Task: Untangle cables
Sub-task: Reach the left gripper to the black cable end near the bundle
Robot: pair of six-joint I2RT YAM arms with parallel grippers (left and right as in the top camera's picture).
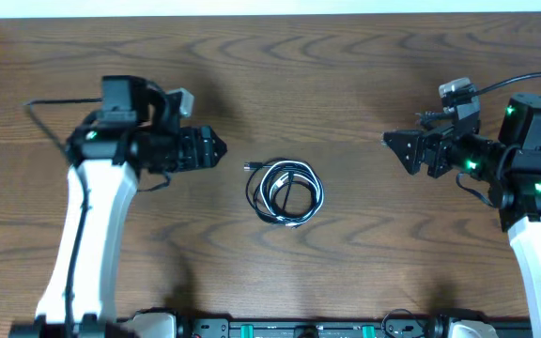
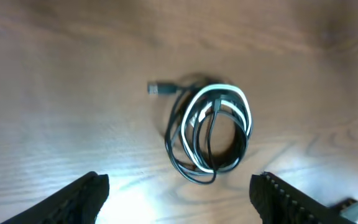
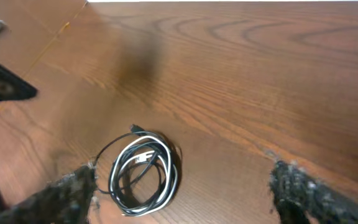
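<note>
The white cable [image 1: 298,173] and the black cable [image 1: 257,195] lie coiled together in one small loop on the wooden table [image 1: 346,84], with a black plug end [image 1: 251,166] sticking out at the upper left. The coil also shows in the left wrist view [image 2: 209,132] and the right wrist view [image 3: 143,173]. My left gripper [image 1: 216,148] is open and empty, left of the coil. My right gripper [image 1: 394,146] is open and empty, farther off to the right. Neither touches the cables.
The table's far edge [image 1: 270,11] runs along the top of the overhead view. A black equipment rail [image 1: 280,329] sits at the near edge between the arm bases. Thick black wires run on both arms.
</note>
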